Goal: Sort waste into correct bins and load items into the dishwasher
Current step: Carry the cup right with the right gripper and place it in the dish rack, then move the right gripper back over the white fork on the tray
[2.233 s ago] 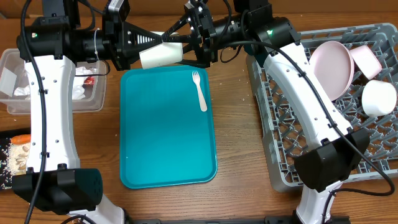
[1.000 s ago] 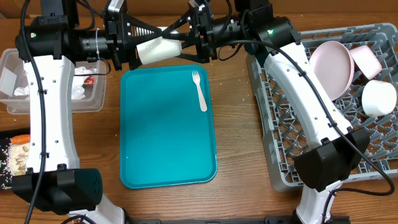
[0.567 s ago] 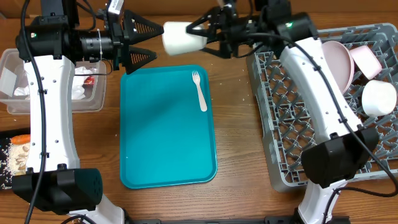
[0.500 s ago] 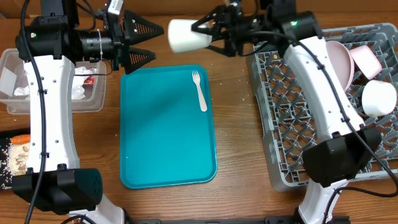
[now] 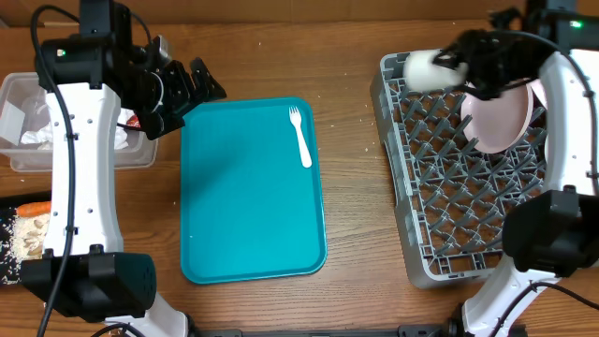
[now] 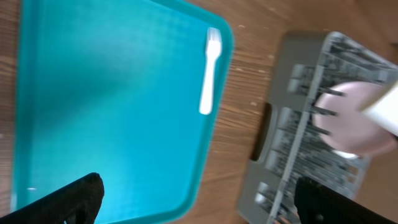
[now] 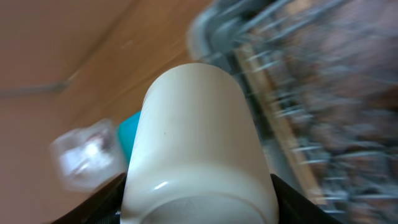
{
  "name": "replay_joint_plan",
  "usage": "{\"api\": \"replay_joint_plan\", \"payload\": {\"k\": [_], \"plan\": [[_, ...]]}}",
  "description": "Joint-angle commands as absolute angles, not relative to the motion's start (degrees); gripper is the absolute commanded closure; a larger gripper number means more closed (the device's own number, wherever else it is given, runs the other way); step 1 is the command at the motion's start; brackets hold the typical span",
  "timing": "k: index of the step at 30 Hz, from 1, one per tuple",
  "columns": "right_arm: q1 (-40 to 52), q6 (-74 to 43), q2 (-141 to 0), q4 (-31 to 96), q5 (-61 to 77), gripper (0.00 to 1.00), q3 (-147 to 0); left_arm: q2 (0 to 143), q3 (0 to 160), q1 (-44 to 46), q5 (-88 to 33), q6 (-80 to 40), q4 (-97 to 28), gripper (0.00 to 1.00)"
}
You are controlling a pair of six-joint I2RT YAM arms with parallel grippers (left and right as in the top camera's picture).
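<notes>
My right gripper [image 5: 447, 67] is shut on the white cup [image 5: 423, 70], which lies on its side in the air over the back left corner of the grey dishwasher rack [image 5: 421, 187]. In the right wrist view the cup [image 7: 199, 137] fills the space between the dark fingers [image 7: 109, 199]. A pink plate [image 5: 501, 117] leans in the rack to the right of it. The white fork [image 5: 300, 136] lies on the teal tray [image 5: 248, 206]. My left gripper [image 5: 192, 101] hangs open and empty above the tray's back left corner, its fingers [image 6: 74, 199] spread wide.
The clear tub [image 5: 37, 94] with white napkins and a red wrapper stands at the far left. Below it the black tray [image 5: 7, 271] holds a carrot [image 5: 33, 208] and beige scraps. Bare wood lies between the teal tray and the rack.
The right arm has carried the cup rightward from above the tray's back edge to over the rack. The left gripper, having let the cup go, has opened fully and drawn back left.
</notes>
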State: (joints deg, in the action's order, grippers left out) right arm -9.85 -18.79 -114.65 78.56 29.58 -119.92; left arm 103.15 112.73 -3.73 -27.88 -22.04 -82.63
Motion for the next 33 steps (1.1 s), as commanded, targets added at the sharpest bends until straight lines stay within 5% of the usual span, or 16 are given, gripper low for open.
{"api": "replay_joint_plan", "payload": {"k": [1,4,6,16,22,28,33], "plan": [[-12.19,-16.01,-114.24,80.9,15.07,0.4,-120.33,103.48,107.5,-2.15,-22.09,-20.8,-80.44,0.0],[-12.78,-16.01,-114.24,81.87,7.94,0.39,-120.33,103.5,103.46,-1.45,-22.98,-21.76,-77.17,0.0],[-11.81,-16.01,-114.24,83.0,2.74,0.24,-120.33,103.53,101.3,-1.34,-24.23,-22.81,-75.72,0.0],[-6.55,-16.1,-114.24,84.44,0.54,0.12,-120.01,103.5,99.79,-1.32,-25.41,-22.94,-75.16,0.0],[-2.52,-7.33,-114.04,85.01,22.87,0.06,-120.03,103.53,99.79,0.91,-25.1,-22.09,-76.01,0.0],[10.57,-3.36,-114.52,82.13,30.92,0.0,-120.01,103.5,99.79,2.94,-17.89,-22.31,-75.55,0.0],[22.87,-13.76,-117.32,75.99,14.98,0.0,-119.96,103.5,99.79,2.66,-12.78,-22.33,-76.23,0.0]]}}
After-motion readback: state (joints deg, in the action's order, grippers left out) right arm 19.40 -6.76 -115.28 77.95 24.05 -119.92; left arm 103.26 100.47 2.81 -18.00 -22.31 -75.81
